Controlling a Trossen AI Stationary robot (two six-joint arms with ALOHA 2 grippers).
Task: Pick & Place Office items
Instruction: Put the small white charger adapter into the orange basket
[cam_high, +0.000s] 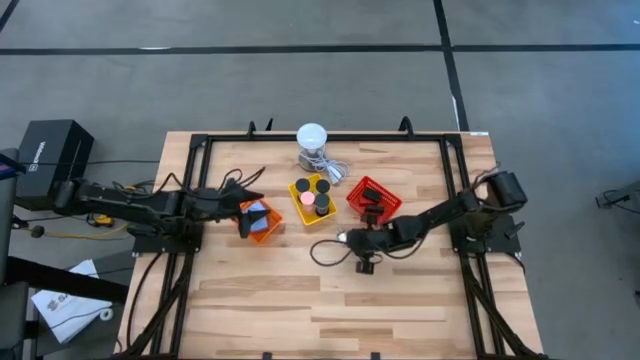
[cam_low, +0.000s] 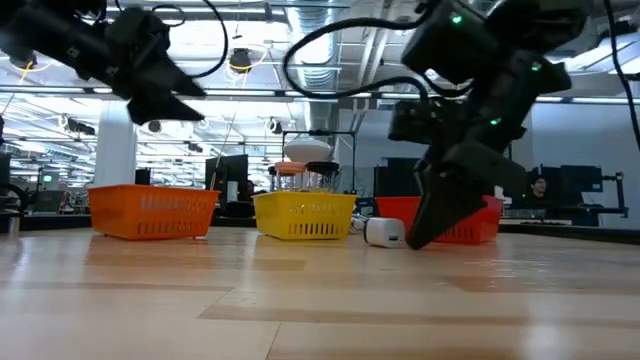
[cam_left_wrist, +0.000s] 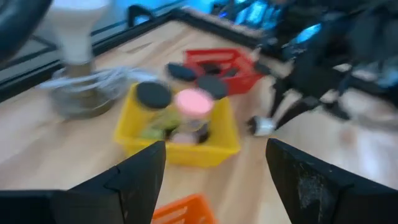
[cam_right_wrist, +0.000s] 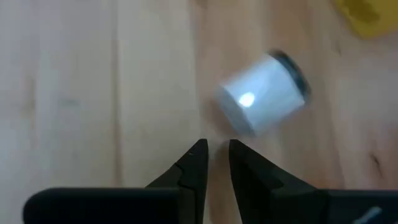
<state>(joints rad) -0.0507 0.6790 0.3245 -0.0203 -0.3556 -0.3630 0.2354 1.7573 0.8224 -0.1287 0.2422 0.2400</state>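
Observation:
A small white cylinder with a dark end (cam_right_wrist: 264, 93) lies on its side on the bare wood (cam_high: 341, 238), left of the red basket (cam_low: 383, 232). My right gripper (cam_right_wrist: 216, 152) points down just beside it with only a narrow slit between its fingertips, touching nothing (cam_high: 352, 240). My left gripper (cam_left_wrist: 214, 155) hovers open over the orange basket (cam_high: 262, 222), which holds light-blue blocks (cam_high: 257, 210). The yellow basket (cam_left_wrist: 180, 152) holds upright jars with black tops (cam_left_wrist: 153, 94) and one with a pink top (cam_left_wrist: 194, 101). Black pieces (cam_left_wrist: 211, 86) lie in the red basket (cam_high: 373, 199).
A white round-topped device (cam_high: 313, 138) with a grey cable (cam_high: 335, 168) stands behind the yellow basket near the far edge. A black frame (cam_high: 190, 180) runs along the table's left, right and far sides. Bare wood (cam_high: 300, 300) lies toward the near edge.

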